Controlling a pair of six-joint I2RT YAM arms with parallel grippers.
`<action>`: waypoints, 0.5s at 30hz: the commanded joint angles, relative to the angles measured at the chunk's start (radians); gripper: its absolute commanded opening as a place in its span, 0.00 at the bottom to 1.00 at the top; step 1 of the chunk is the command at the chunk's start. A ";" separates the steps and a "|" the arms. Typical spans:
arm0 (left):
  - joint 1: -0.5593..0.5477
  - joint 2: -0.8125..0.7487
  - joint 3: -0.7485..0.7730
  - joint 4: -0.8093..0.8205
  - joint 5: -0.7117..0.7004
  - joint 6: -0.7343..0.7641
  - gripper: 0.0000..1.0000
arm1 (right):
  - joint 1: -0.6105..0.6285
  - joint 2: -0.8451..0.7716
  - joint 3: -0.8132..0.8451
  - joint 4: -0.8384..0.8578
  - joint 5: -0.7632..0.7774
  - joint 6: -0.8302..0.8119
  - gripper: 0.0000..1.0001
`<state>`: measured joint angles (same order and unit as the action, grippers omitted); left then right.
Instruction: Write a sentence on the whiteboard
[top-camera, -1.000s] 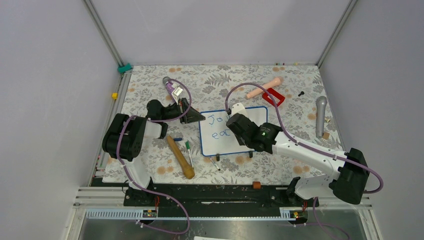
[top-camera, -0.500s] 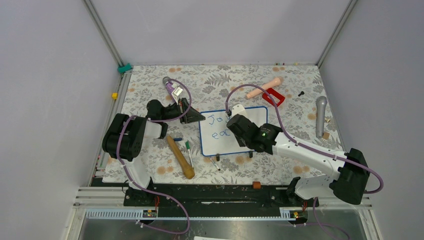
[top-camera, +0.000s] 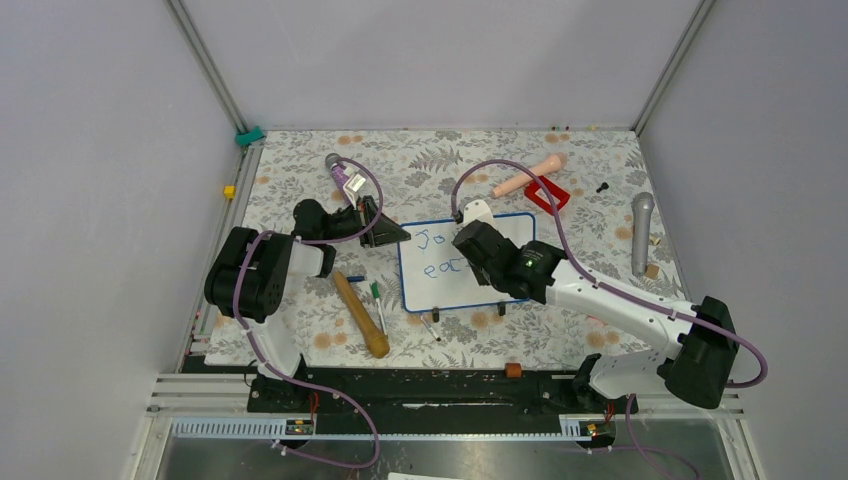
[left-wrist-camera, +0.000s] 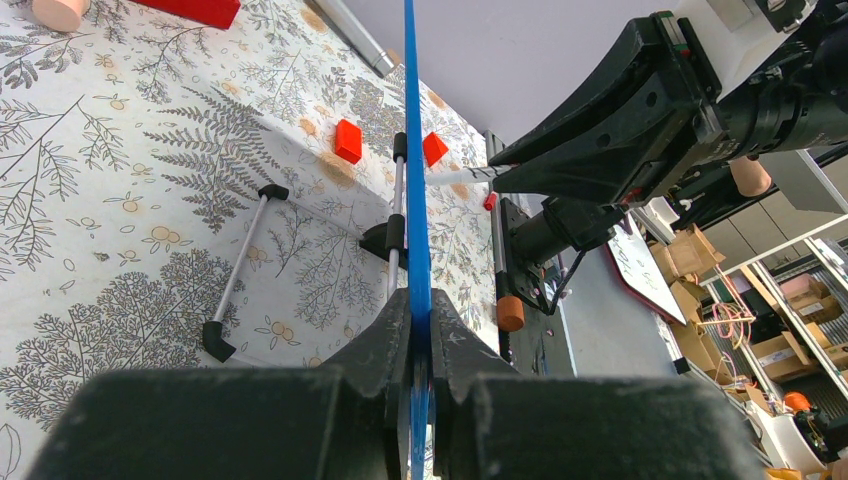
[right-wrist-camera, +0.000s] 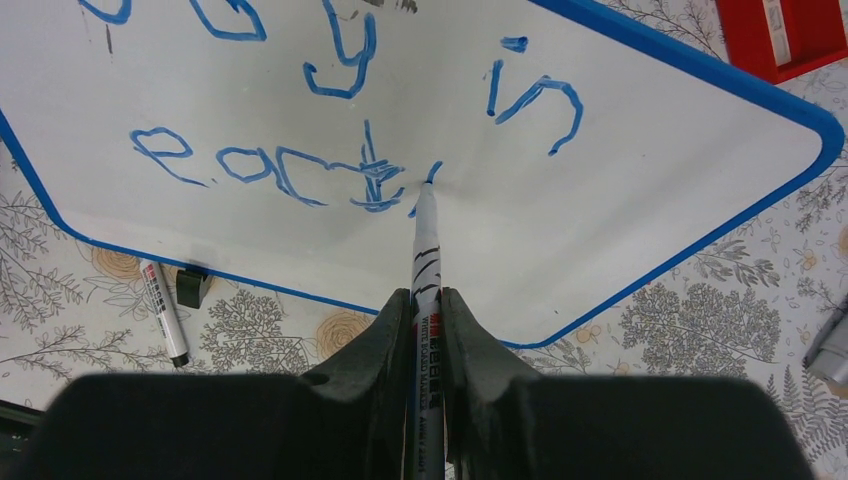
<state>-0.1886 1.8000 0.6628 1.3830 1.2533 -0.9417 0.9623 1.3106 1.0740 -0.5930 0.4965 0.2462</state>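
- The whiteboard (top-camera: 432, 292) sits in the middle of the tabletop (top-camera: 600, 160).
- The sentence (right-wrist-camera: 300, 185) is in blue. The top line says "Joy in". Under it is "eac" and one messy letter.
- The marker (right-wrist-camera: 427, 250) tip touches the whiteboard at the end of the second line.
- The right tool (right-wrist-camera: 427, 305) squeezes the marker tight, over the whiteboard's 3 o'clock side.
- The left tool (left-wrist-camera: 417, 310) pinches the blue rim at the 10 o'clock corner.
- A wooden stick (top-camera: 360, 315) lies at 8 o'clock, a red thing (top-camera: 548, 193) at 1 o'clock, and a grey mic (top-camera: 641, 230) at 3 o'clock.
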 joint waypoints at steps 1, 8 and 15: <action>-0.002 -0.014 0.014 0.083 -0.004 -0.011 0.00 | -0.015 0.005 0.039 0.000 0.043 -0.016 0.00; -0.001 -0.014 0.014 0.083 -0.004 -0.011 0.00 | -0.027 -0.007 0.019 -0.001 0.046 -0.014 0.00; -0.001 -0.015 0.013 0.083 -0.004 -0.010 0.00 | -0.034 -0.022 0.005 -0.008 0.048 -0.008 0.00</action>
<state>-0.1886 1.8000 0.6628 1.3830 1.2526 -0.9417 0.9455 1.3117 1.0756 -0.5934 0.5068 0.2417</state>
